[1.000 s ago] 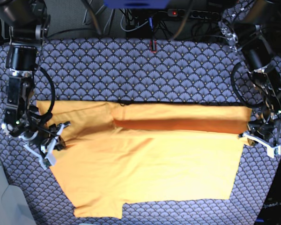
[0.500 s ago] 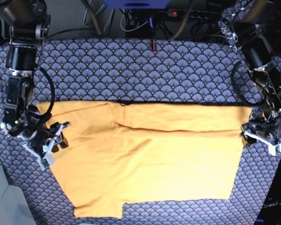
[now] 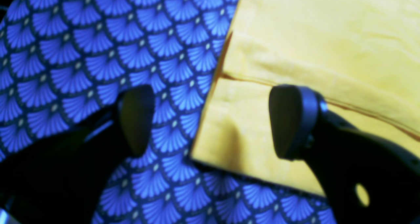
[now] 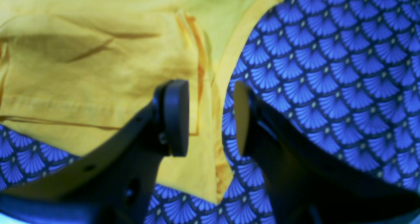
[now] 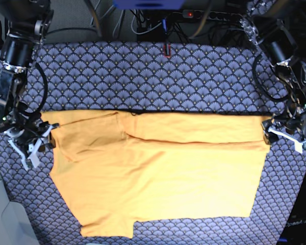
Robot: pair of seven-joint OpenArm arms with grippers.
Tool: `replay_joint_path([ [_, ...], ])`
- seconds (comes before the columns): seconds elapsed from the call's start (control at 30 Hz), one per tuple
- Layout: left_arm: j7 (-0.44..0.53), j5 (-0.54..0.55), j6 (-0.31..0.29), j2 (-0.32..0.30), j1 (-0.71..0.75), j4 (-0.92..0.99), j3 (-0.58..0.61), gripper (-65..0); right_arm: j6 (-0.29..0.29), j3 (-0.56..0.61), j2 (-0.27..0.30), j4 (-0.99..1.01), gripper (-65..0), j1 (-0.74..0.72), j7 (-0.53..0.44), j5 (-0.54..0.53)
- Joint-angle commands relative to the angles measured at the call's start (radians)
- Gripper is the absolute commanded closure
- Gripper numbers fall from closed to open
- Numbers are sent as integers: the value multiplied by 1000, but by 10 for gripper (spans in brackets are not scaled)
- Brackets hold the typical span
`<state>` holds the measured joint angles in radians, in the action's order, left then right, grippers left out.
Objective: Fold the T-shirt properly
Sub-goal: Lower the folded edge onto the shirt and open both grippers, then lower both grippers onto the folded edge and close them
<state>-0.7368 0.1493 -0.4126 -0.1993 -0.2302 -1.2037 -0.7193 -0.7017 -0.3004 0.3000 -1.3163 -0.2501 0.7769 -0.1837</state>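
Observation:
The orange-yellow T-shirt [image 5: 158, 178] lies flat on the fan-patterned cloth, its far long edge folded over toward the middle. My left gripper [image 5: 283, 139] hovers at the shirt's right edge. In the left wrist view it [image 3: 212, 122] is open, one finger over the cloth and the other over the shirt's [image 3: 311, 37] folded corner. My right gripper [image 5: 40, 144] sits just off the sleeve at the left edge. The right wrist view shows it [image 4: 208, 119] open, straddling the sleeve hem of the shirt [image 4: 98, 70] without pinching it.
The purple-grey fan-patterned cloth [image 5: 143, 76] covers the whole table. Cables and a power strip [image 5: 194, 14] run along the back edge. A pale surface [image 5: 0, 214] shows at the front left corner.
Both grippers have opened and let go of the shirt. The raised fold along the far edge has dropped flat. The right gripper has drawn back to the left, off the sleeve.

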Motion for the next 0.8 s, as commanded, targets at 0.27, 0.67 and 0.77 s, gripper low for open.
replay_joint_path([
  [0.27, 29, 17, -7, 13, 70, -26, -41, -532, 4, -98, 11, -18, -240, 85, -33, -15],
  [0.67, 24, 17, -7, 13, 85, -26, -41, -532, 4, -119, -18, -16, -240, 156, -53, -12],
  [0.77, 24, 17, -7, 13, 87, -26, -41, -532, 4, -119, -20, -16, -240, 160, -55, -10],
])
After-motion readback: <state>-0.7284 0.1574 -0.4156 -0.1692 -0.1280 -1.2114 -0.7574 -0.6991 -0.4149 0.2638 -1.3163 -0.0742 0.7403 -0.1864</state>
